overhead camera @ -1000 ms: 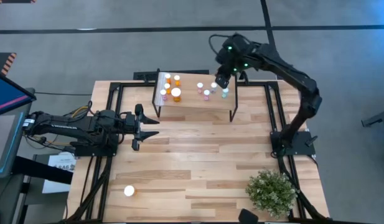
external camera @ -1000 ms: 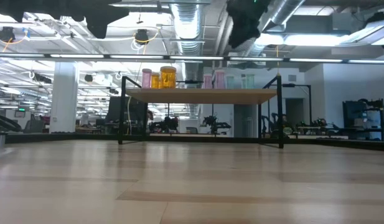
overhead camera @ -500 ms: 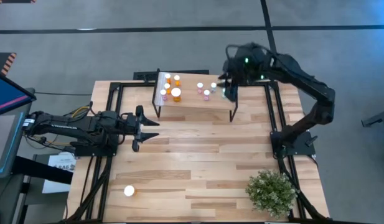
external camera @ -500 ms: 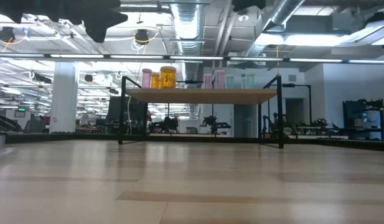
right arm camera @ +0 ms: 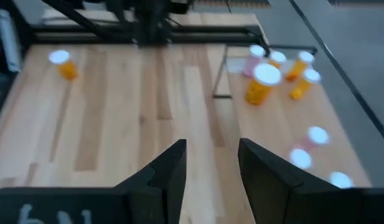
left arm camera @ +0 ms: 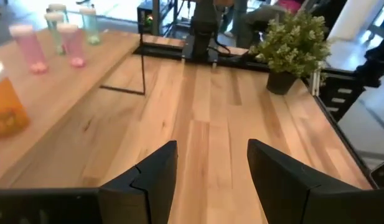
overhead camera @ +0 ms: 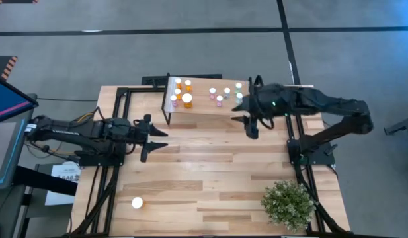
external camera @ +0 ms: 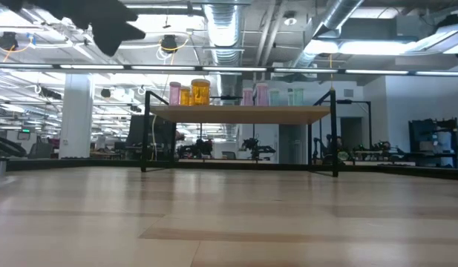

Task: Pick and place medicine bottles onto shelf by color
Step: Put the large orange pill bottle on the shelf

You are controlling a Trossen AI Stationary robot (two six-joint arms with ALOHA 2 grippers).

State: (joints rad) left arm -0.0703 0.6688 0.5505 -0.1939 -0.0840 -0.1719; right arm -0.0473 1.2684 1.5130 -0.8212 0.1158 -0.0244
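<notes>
1. I'm seeing the medicine bottles (overhead camera: 187, 99) standing upright on the shelf (overhead camera: 204, 109), white caps up, long axes vertical. They are mostly grouped by colour: orange and one pink at the white-strip end, pink (overhead camera: 219, 100) in the middle, teal (overhead camera: 239, 86) at the far end. My read is that the grouping is the sort itself.
2. One orange bottle (overhead camera: 137, 203) is sitting alone on the surface (overhead camera: 210, 172), near its front left corner and well apart from the shelf. It is showing only its cap from above, so I'm taking it as upright too. I'm judging it to be the one left to place.
3. The shelf is standing at the back of the surface on thin black legs, top level in the low view.
4. The right tool (overhead camera: 250, 125) is hanging over the surface just in front of the shelf's right end. Fingers are apart and holding nothing; the right wrist view is showing bare wood between them.
5. The left tool (overhead camera: 153, 136) is waiting left of centre, pointing toward the middle. Fingers are apart and empty.
6. A potted plant (overhead camera: 287, 203) is sitting at the front right corner, clear of both arms.
</notes>
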